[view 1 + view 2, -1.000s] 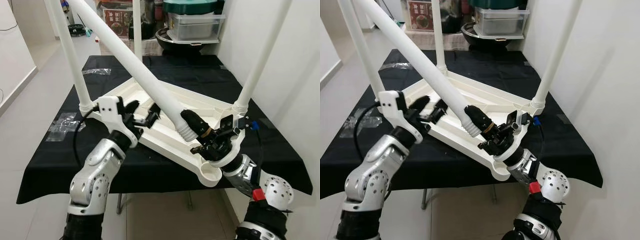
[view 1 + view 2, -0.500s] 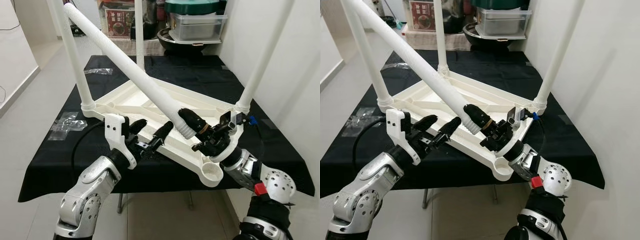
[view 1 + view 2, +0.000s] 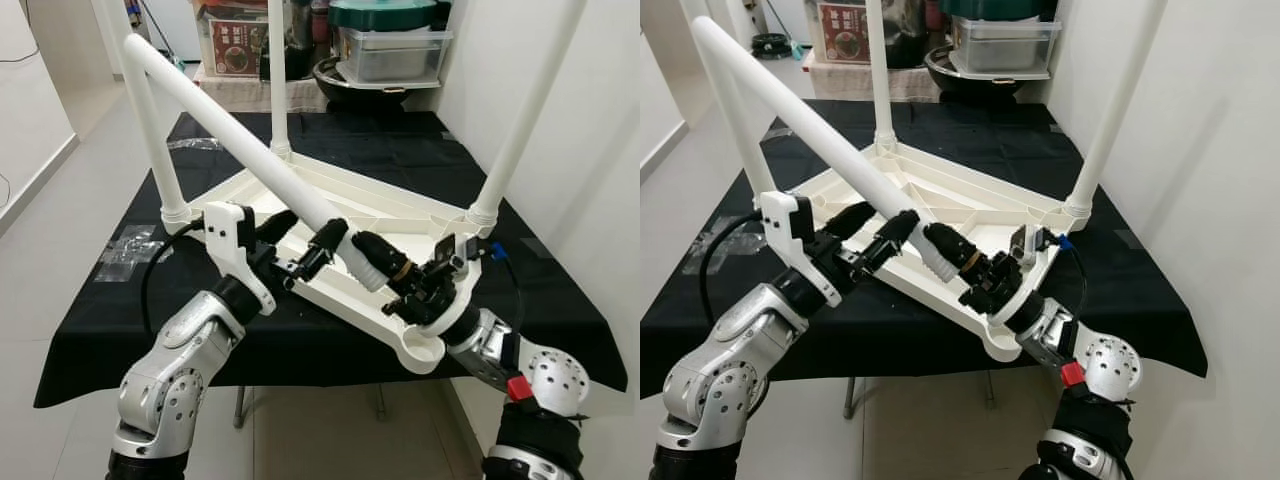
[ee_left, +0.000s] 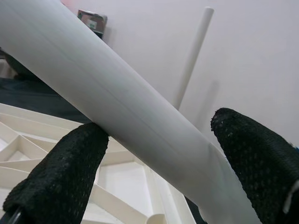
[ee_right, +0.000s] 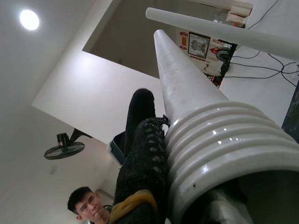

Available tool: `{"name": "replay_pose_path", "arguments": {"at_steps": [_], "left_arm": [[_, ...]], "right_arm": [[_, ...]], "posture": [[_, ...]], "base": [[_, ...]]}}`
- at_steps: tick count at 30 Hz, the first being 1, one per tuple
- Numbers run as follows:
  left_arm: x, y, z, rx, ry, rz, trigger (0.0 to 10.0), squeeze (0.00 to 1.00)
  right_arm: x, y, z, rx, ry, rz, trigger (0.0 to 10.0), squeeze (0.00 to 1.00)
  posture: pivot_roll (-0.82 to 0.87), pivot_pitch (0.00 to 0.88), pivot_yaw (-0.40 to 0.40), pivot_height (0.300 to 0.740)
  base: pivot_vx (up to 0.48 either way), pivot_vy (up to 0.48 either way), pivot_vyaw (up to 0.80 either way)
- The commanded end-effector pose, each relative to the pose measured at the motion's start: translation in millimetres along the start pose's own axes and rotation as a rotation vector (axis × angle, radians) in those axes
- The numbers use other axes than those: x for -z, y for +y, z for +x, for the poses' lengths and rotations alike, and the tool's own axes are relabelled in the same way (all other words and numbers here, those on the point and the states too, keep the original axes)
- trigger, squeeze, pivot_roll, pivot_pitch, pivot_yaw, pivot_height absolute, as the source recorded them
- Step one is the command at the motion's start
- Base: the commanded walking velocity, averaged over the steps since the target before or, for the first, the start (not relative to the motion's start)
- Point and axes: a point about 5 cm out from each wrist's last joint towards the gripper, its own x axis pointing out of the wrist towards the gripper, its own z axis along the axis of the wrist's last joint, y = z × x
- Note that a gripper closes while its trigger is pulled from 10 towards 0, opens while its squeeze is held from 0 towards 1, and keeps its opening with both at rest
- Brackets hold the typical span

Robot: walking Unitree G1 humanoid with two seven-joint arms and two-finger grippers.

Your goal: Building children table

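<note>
Threads at the loose leg's [image 3: 240, 125] end are clamped by the right pincer [image 3: 385, 262] above the upturned tabletop [image 3: 400, 215] on the counter [image 3: 330, 330]; the left pincer [image 4: 154, 154] is seen straddling the leg, open, one finger [image 4: 60, 172] touching.

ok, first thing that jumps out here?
The upturned white table on the black cloth, three legs already standing up. Then the loose fourth leg slanting across it: the right gripper clamps its threaded end while the left gripper straddles the shaft beside it.
</note>
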Motion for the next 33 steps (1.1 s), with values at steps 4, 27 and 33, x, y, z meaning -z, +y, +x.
{"name": "replay_pose_path", "arguments": {"at_steps": [4,27,33], "left_arm": [[-7,3.8,9.9,-0.027,-0.073,-0.059,10.0,0.00],[-28,11.6,46.1,-0.023,-0.223,-0.217,10.0,0.00],[-36,17.4,45.2,-0.037,-0.252,-0.216,10.0,0.00]], "right_arm": [[3,1.9,-0.4,-0.027,0.011,0.004,0.0,0.00],[15,6.1,1.1,-0.088,0.069,0.026,0.0,0.00],[13,1.6,-6.7,-0.045,0.070,0.030,0.0,0.00]], "posture": [[0.06,0.010,-0.064,0.740],[0.04,0.014,-0.064,0.740],[0.05,0.018,-0.066,0.740]], "base": [[0.000,0.000,0.00],[0.000,0.000,0.00],[0.000,0.000,0.00]]}}
